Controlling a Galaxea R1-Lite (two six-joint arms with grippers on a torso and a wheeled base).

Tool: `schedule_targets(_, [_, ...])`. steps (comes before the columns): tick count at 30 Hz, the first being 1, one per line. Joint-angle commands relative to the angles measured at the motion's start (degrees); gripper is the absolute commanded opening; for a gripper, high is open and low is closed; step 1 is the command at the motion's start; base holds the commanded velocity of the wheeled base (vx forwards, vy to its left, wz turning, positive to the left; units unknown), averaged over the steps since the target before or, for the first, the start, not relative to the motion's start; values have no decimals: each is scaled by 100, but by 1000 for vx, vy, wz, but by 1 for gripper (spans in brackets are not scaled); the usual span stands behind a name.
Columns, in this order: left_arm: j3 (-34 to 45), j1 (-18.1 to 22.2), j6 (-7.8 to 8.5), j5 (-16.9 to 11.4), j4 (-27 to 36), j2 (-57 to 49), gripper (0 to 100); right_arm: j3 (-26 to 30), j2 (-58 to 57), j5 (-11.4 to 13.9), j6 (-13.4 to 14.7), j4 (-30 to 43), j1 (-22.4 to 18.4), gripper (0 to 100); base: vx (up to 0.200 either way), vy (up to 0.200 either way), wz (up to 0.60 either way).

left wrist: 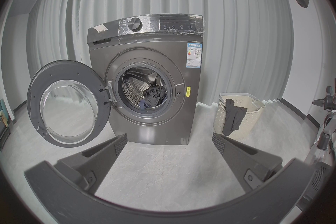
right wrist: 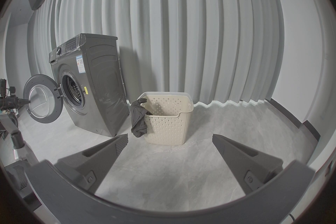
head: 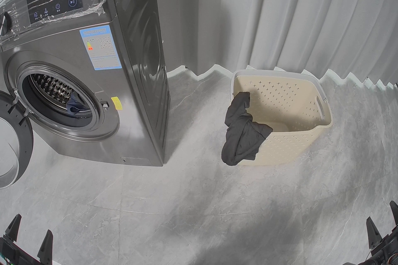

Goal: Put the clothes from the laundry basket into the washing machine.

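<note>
A grey washing machine stands at the left, its round door swung open. Dark clothes lie inside the drum. To its right, a cream laundry basket sits on the floor, and a dark garment hangs over its near left rim. My left gripper is open at the bottom left, far from both. At the bottom right my right gripper is also open, with nothing between its fingers. The right wrist view faces the basket and garment.
Grey marble-patterned floor lies open between me and the machine and basket. White curtains hang behind the washer and basket.
</note>
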Motion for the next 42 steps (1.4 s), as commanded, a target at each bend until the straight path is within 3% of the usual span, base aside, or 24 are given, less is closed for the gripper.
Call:
schedule_targets(1, [92, 0, 3, 2, 4, -79, 100, 92, -38, -5, 8, 2, 1, 100, 0, -200, 0])
schedule_targets(9, [92, -9, 38, 2, 4, -79, 100, 92, -55, -58, 51, -16, 1, 100, 0, -200, 0])
schedule_targets(12, [92, -9, 20, -7, 4, -79, 100, -593, -38, -14, 16, -455, 10, 100, 0, 0, 0])
schedule_targets(15, [92, -9, 38, -59, -4, -79, 100, -1244, 402, 48, 25, -420, 54, 100, 0, 0, 0])
schedule_targets(19, [92, 0, 38, -59, -4, -79, 100, -1085, 1166, 452, 16, -218, 274, 100, 0, 0, 0])
schedule_targets(26, [92, -9, 29, -33, 4, -79, 100, -813, 1729, 645, -36, -192, 485, 100, 0, -57, 0])
schedule_targets(31, [92, -9, 47, -33, -4, -79, 100, -962, 2669, 997, -1, -438, 529, 100, 0, -160, 0])
schedule_targets(35, [92, 0, 47, -50, -4, -79, 100, -1252, 4005, 1489, -1, -1027, 669, 100, 0, 0, 0])
schedule_targets(37, [92, 0, 47, -42, -4, -79, 100, -1393, 4700, 1718, 8, -1378, 977, 100, 0, 0, 0])
schedule_targets(42, [92, -9, 38, -50, -4, -79, 100, -1578, 6396, 1718, 87, -2521, 1654, 100, 0, 0, 0])
